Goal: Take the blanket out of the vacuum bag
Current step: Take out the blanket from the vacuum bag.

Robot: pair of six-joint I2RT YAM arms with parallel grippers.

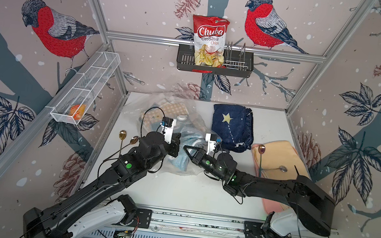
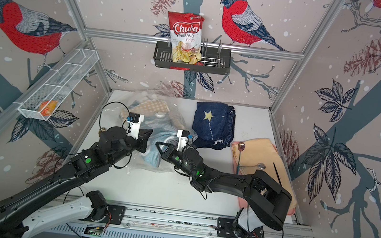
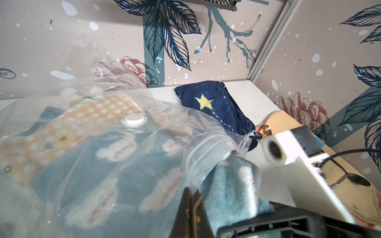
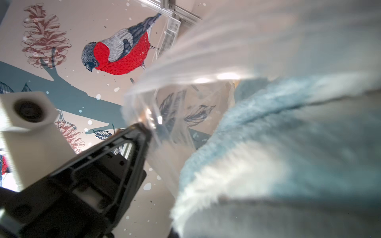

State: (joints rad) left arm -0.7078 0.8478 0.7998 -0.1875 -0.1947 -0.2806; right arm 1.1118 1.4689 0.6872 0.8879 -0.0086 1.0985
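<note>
Top view: vacuum bag (image 1: pixel 173 107) lengthwise far-near, mouth nearside (valve (image 1: pixel 181 118) up)

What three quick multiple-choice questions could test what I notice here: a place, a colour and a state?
1. Where is the chips bag? A on the table; B in the black rack on the back wall; C in the white mesh basket.
2. What colour is the star on the navy towel? A yellow; B red; C green.
3. How is the right hand? A wide open; B shut on the vacuum bag; C holding a spoon.
Answers: 1 B, both top views show it standing in the rack; 2 A, the star is yellow; 3 B, its tips pinch clear plastic.
</note>
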